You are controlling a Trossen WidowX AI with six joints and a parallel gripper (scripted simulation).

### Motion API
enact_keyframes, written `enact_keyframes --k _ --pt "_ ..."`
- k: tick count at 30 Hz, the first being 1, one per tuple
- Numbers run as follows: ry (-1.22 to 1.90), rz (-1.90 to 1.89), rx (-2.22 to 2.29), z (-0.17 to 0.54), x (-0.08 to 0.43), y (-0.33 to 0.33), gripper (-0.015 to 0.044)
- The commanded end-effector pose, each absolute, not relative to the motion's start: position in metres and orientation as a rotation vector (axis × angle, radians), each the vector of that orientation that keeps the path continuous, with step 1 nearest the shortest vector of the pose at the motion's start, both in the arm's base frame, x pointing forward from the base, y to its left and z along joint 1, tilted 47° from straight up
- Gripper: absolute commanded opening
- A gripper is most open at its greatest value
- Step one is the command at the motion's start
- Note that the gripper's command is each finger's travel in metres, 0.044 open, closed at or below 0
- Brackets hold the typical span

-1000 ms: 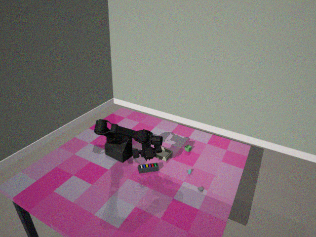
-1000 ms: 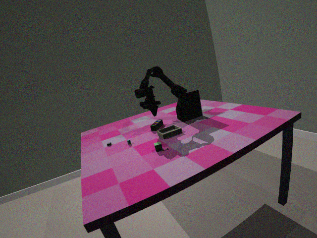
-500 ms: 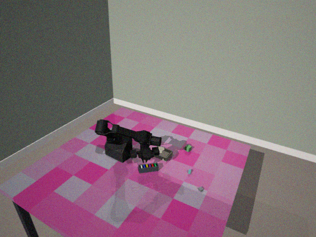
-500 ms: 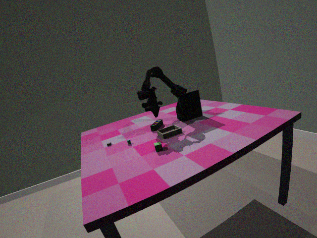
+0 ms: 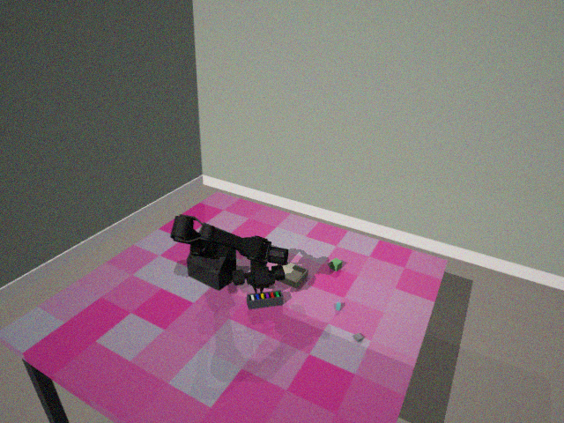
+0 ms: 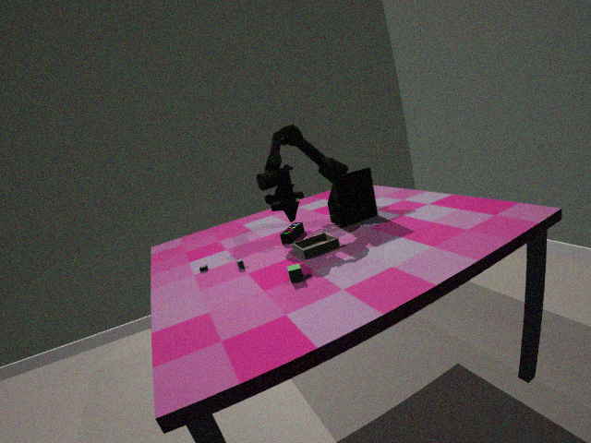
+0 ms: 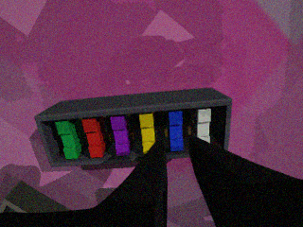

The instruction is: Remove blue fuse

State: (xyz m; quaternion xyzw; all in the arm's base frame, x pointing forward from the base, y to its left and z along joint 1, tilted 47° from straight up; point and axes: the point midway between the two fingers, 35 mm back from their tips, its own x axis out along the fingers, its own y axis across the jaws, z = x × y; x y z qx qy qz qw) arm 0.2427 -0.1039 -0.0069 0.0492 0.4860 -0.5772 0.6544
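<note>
Gripper (image 7: 177, 151): fingers drawn near together with a narrow gap, nothing between them; hovers above the fuse block (image 7: 133, 129), apart from it.
Blue fuse (image 7: 176, 130): seated in its slot, second from the white end, between the yellow fuse (image 7: 147, 131) and white fuse (image 7: 204, 124).
Key relation: blue fuse sits straight below the finger gap; descent looks vertical.
Row axis: runs across the fingers.
Tray (image 6: 316, 245): just beside the block.
</note>
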Motion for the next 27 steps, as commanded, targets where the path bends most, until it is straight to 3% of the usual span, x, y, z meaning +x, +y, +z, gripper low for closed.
enact_keyframes --k 1,27 --pt "1.107 -1.313 0.101 -0.0105 0.2395 -0.1084 0.0071" --pt "1.107 -1.314 0.100 -0.0184 0.2369 -0.1166 0.0071"
